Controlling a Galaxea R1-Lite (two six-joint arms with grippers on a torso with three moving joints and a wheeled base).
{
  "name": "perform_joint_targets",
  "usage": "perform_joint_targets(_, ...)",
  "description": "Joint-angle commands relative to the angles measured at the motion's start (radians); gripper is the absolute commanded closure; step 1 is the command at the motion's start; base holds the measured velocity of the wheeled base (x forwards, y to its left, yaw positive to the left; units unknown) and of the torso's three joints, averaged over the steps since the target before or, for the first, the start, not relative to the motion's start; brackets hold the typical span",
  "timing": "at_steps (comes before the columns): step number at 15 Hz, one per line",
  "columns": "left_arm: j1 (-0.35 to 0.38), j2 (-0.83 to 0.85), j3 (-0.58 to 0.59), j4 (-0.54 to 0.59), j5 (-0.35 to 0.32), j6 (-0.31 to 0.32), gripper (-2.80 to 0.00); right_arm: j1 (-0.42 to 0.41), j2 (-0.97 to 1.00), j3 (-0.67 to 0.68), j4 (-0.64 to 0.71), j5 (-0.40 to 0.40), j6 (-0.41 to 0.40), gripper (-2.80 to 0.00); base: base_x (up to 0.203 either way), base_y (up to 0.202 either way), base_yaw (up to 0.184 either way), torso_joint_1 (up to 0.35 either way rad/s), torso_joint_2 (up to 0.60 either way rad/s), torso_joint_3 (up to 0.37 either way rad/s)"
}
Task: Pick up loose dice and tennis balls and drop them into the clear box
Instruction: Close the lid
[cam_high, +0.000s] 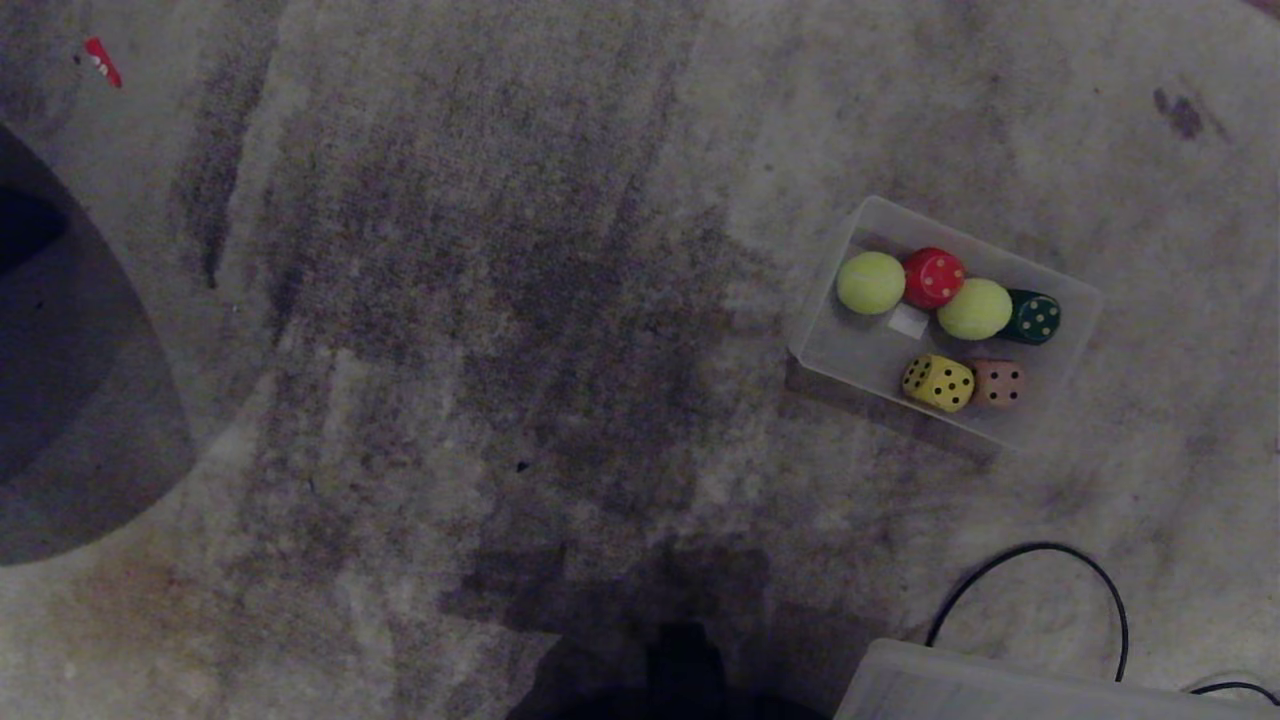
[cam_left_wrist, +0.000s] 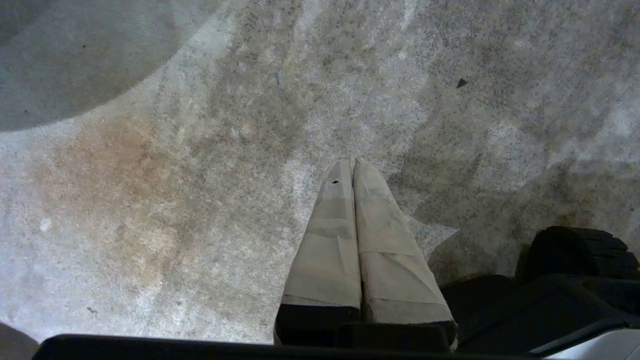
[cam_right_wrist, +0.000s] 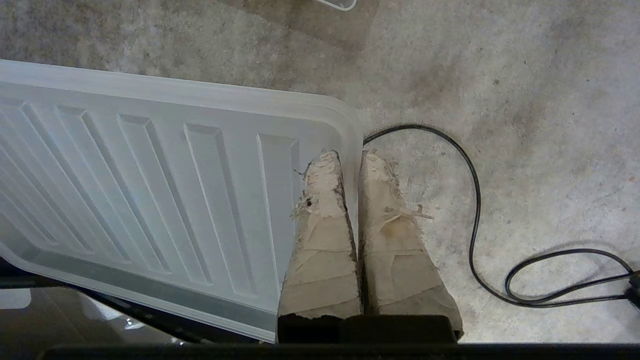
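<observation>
Left gripper (cam_left_wrist: 354, 165): its two taped fingers are pressed together with nothing between them. It hangs over bare carpet.
Right gripper (cam_right_wrist: 350, 157): its two taped fingers are close together and hold the rim of the lid. The tape on them is frayed at the tips. It is at the edge of the lid.
Lid (cam_right_wrist: 150, 200): a flat, see-through panel with long ribs. It shows under the right gripper and at the bottom right of the head view.
Cable (cam_right_wrist: 475, 225): a thin black cord that curls on the carpet just beside the lid.
Clear box (cam_high: 1075, 330): it sits on the carpet on the robot's right side, well apart from both grippers. All the toys are inside it.
Tennis balls: one (cam_high: 870, 282) is at the left end of the far row; the other (cam_high: 974, 308) is in the same row.
Dice: the red die (cam_high: 934, 277) sits between the two balls and touches both. The dark green die (cam_high: 1035, 316) is at the right end of that row. The yellow die (cam_high: 938, 382) and the peach die (cam_high: 998, 383) sit side by side in the near row.
Carpet (cam_high: 500, 350): grey with dark stains.
Red thing (cam_high: 101, 62): a small red bit lies far off at the top left; I cannot tell what it is.
</observation>
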Motion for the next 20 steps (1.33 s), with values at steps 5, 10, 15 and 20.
perform_joint_targets(5,0.0,0.002,0.002,0.0,0.001,-0.001,0.0,0.0,0.001,-0.001,0.0,0.0,0.0,0.0,0.0,0.0,0.0,0.0,0.0,0.0)
perform_joint_targets(10,0.0,0.002,0.002,0.0,0.001,-0.001,0.0,0.0,0.002,-0.002,0.004,-0.001,0.004,0.0,0.0,0.0,0.0,0.0,0.0,0.0)
perform_joint_targets(15,0.0,0.002,0.002,0.0,0.001,-0.001,0.0,-0.001,0.169,-0.107,-0.002,-0.117,0.071,0.0,0.0,0.0,0.0,0.0,0.0,0.0)
perform_joint_targets(20,0.0,0.002,0.002,0.0,0.001,-0.001,0.0,0.0,0.585,-0.217,-0.199,-0.168,0.179,0.0,0.0,0.0,0.0,0.0,0.0,0.0)
